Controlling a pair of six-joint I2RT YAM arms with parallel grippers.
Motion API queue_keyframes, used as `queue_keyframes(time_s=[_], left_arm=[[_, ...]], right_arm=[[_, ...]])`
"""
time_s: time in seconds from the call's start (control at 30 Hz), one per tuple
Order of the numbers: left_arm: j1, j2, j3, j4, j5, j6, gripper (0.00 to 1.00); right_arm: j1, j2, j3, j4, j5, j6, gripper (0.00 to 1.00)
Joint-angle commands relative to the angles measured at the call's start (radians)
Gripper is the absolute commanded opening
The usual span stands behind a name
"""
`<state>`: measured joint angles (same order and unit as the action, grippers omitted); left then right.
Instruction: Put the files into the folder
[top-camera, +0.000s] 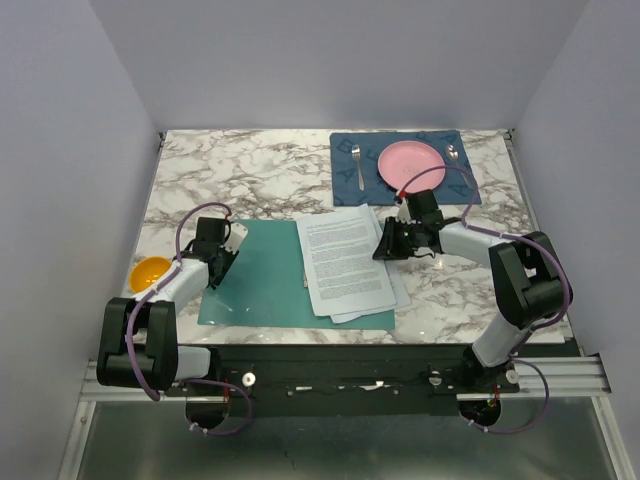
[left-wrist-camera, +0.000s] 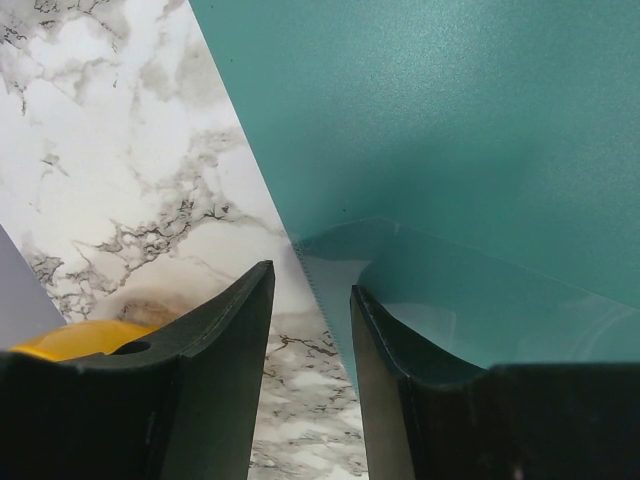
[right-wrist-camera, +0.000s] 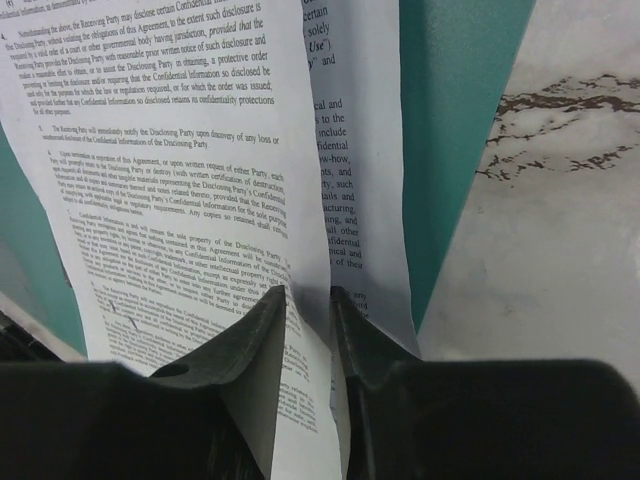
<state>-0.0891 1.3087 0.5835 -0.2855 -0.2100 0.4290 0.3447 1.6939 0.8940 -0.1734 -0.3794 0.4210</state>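
Nipped narrow, the right claw (right-wrist-camera: 308, 295) has its two black fingers closed on the near right edge of the files (top-camera: 345, 265), a few white paper sheets dense with black print; the top sheet runs down between the fingertips and bows up a little there. These files lie as a loosely fanned stack on the right half of the folder (top-camera: 255, 285), a thin, flat teal-green plastic rectangle spread open on the white and grey marble table (top-camera: 250, 170). Their far ends reach just past the folder's far edge, and in the right wrist view a strip of teal shows beside them. At the folder's left edge sits the left claw (left-wrist-camera: 311, 278), fingers roughly half apart and clamped on nothing. One finger stands over bare marble and the other over the clear plastic sleeve (left-wrist-camera: 450, 300) that lies inside the folder, with the sleeve's corner showing in the gap between them. Whether either finger presses on the folder cannot be told. Just left of that claw stands a small round orange bowl (top-camera: 150, 272). At the far right of the table lies a dark blue patterned placemat (top-camera: 345, 140), which carries a round pink plate (top-camera: 410, 165) between a metal fork (top-camera: 357, 165) and a metal spoon (top-camera: 452, 153), well apart from the folder.
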Motion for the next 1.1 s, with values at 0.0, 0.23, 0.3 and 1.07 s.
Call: queue_keyframes(time_s=[0.0, 0.23, 0.3, 1.07], left_arm=[[-0.006, -0.014, 0.013, -0.038, 0.024, -0.009, 0.5], [-0.006, -0.019, 0.012, -0.04, 0.026, -0.004, 0.5], [-0.006, -0.017, 0.01, -0.041, 0.035, -0.007, 0.5], [-0.156, 0.023, 0.163, -0.173, 0.109, -0.113, 0.47]], right_arm=[[-0.009, 0.001, -0.015, 0.044, -0.07, 0.048, 0.3], [-0.01, -0.037, -0.01, 0.081, -0.139, 0.111, 0.01], [-0.009, -0.054, -0.006, 0.094, -0.173, 0.122, 0.01], [0.186, -0.171, 0.151, 0.117, -0.222, 0.006, 0.0]])
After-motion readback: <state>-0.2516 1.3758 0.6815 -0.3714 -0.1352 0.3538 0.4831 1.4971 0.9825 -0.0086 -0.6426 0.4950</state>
